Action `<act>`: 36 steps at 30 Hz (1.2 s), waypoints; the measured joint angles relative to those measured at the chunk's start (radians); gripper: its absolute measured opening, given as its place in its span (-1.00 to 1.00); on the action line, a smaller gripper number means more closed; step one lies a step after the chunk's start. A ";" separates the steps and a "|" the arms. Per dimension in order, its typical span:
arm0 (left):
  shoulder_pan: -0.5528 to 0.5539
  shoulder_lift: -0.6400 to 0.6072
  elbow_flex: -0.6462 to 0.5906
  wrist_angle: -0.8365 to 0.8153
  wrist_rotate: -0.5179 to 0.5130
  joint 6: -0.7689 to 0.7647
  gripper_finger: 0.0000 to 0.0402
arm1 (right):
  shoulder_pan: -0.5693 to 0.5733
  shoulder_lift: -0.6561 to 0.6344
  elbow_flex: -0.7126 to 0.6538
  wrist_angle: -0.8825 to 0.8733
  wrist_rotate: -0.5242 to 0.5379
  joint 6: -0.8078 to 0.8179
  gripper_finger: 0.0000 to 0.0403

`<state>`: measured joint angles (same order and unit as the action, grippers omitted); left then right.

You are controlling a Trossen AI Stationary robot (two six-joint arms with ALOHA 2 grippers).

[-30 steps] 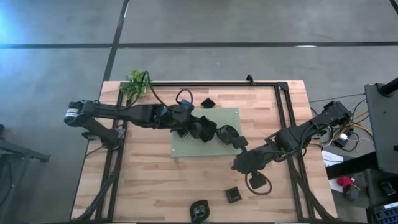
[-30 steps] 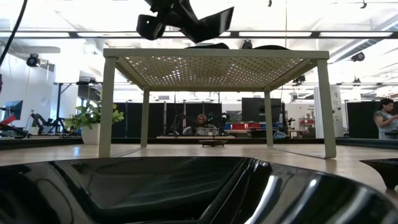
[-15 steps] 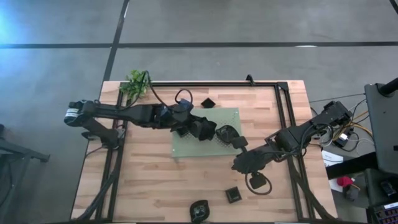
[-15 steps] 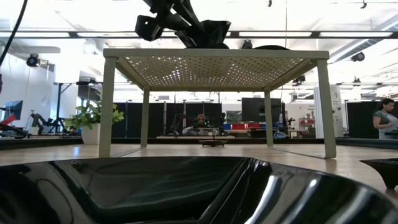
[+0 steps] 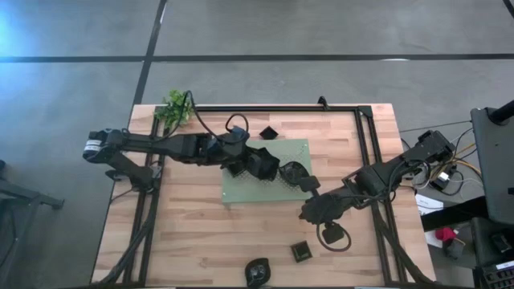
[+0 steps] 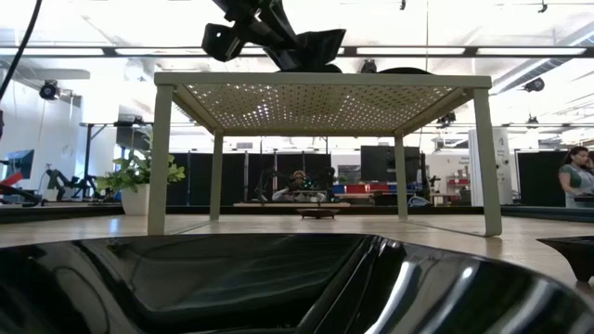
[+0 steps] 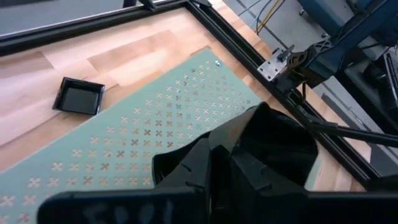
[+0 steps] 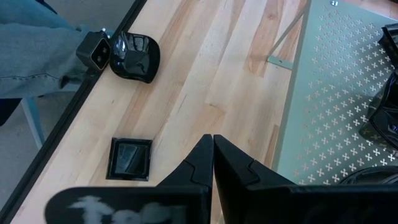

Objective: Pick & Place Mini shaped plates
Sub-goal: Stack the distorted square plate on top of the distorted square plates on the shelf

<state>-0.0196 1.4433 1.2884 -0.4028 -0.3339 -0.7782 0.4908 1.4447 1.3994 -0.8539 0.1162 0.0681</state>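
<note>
A light green perforated mat (image 5: 250, 191) stands on legs (image 6: 160, 158) on the wooden table. My left gripper (image 5: 261, 164) hangs over it. A black mini shaped plate (image 7: 277, 146) lies level right in front of it, just above the mat's top (image 6: 316, 46). Two more plates (image 5: 293, 171) lie on the mat beside it. My right gripper (image 8: 212, 149) is shut, with nothing in it, and hovers over bare wood right of the mat (image 5: 309, 213). Other plates rest on the table: a square one (image 8: 130, 157), a rounded one (image 8: 134, 57) and a far square one (image 7: 79, 98).
A black rail frame (image 5: 365, 160) runs along the table's far and right sides. A small plant (image 5: 173, 108) stands at the far left corner. A big glossy plate (image 6: 278, 288) fills the low view's foreground. A person's blue-jeaned leg (image 8: 31, 50) shows beyond the near edge.
The black plate at my left gripper has tipped from steeply tilted to level. It has also sunk closer to the mat's top. Both arms have kept their places.
</note>
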 joint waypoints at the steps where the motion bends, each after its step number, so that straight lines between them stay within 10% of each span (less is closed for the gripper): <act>1: 0.000 0.000 0.000 0.003 -0.002 0.001 -0.84 | 0.000 0.000 0.000 0.000 0.000 0.000 -0.96; 19: -0.001 0.064 -0.001 0.058 0.003 -0.074 -0.99 | 0.000 0.000 0.000 -0.002 0.000 0.003 -0.96; 36: 0.001 0.061 0.001 0.019 0.003 -0.072 -0.68 | 0.000 0.000 -0.001 -0.002 0.000 0.003 -0.96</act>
<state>-0.0186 1.5045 1.2891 -0.3836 -0.3305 -0.8504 0.4908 1.4448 1.3987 -0.8555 0.1165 0.0715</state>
